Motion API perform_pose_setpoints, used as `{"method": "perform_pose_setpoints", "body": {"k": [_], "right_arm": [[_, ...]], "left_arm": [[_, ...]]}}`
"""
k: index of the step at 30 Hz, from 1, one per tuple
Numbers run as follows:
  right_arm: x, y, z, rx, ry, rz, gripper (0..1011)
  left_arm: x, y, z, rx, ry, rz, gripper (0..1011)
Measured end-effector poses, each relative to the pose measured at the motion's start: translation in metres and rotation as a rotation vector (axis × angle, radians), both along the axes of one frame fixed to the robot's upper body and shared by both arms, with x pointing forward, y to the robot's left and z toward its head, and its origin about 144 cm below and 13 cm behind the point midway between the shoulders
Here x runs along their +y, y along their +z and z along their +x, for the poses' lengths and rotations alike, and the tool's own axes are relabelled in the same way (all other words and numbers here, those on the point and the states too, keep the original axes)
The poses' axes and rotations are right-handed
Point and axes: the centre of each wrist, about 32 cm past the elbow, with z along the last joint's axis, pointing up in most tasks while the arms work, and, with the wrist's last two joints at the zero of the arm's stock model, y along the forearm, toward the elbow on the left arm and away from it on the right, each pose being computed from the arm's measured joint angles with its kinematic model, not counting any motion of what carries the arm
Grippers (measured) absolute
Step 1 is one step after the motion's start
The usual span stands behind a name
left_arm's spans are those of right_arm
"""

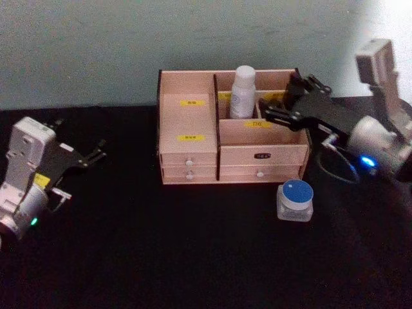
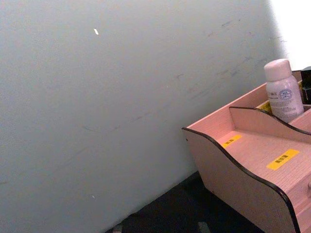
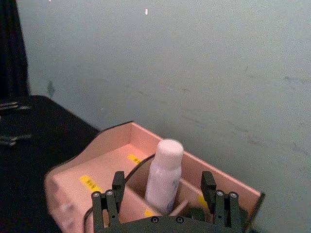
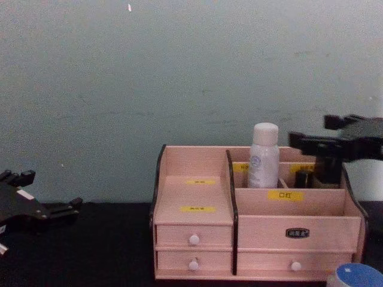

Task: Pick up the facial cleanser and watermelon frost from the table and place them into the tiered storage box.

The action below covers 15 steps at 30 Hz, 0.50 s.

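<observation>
You can see the tiered storage box [image 1: 187, 122] [image 4: 194, 191] sitting at the back of the black tabletop [image 1: 193, 257], close to the pale wall [image 4: 179, 72]. The facial cleanser [image 1: 243, 92] [image 4: 264, 155] is inside the box. It stands straight up in a back part of the box, a bit to the right of the box's middle, and its white cap sticks up above the box's back wall. The watermelon frost [image 1: 295, 201] [image 4: 359, 276] is not in the box. It sits on the tabletop just in front of the box's right front corner, with its blue lid facing up. Your right gripper [image 1: 273, 106] [image 4: 311, 140] hangs over the right back part of the box, just to the right of the facial cleanser. Its fingers are wide apart and hold nothing, and they do not touch the bottle. From the right wrist view the facial cleanser [image 3: 164, 174] shows between the two fingers [image 3: 118, 182], a little farther off, with the box [image 3: 97, 170] under it. Your left gripper [image 1: 82, 145] is well off to the left of the box, low over the tabletop. Its fingers are apart too and it holds nothing. A small dark thing [image 4: 303, 178] stands in the box just to the right of the facial cleanser
</observation>
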Motion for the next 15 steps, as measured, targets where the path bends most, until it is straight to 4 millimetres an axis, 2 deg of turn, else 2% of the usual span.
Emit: {"method": "perform_pose_setpoints", "body": {"k": [7, 8, 15], "right_arm": [[-0.027, 0.003, -0.045, 0.089, 0.015, -0.033, 1000], [-0.027, 0.003, -0.045, 0.089, 0.015, -0.033, 1000], [-0.039, -0.002, -0.079, 0.221, 0.013, -0.051, 1000]], "left_arm": [[0.0, 0.0, 0.0, 0.0, 0.0, 0.0, 1002], [0.0, 0.0, 0.0, 0.0, 0.0, 0.0, 1001], [0.0, 0.0, 0.0, 0.0, 0.0, 0.0, 1001]]}}
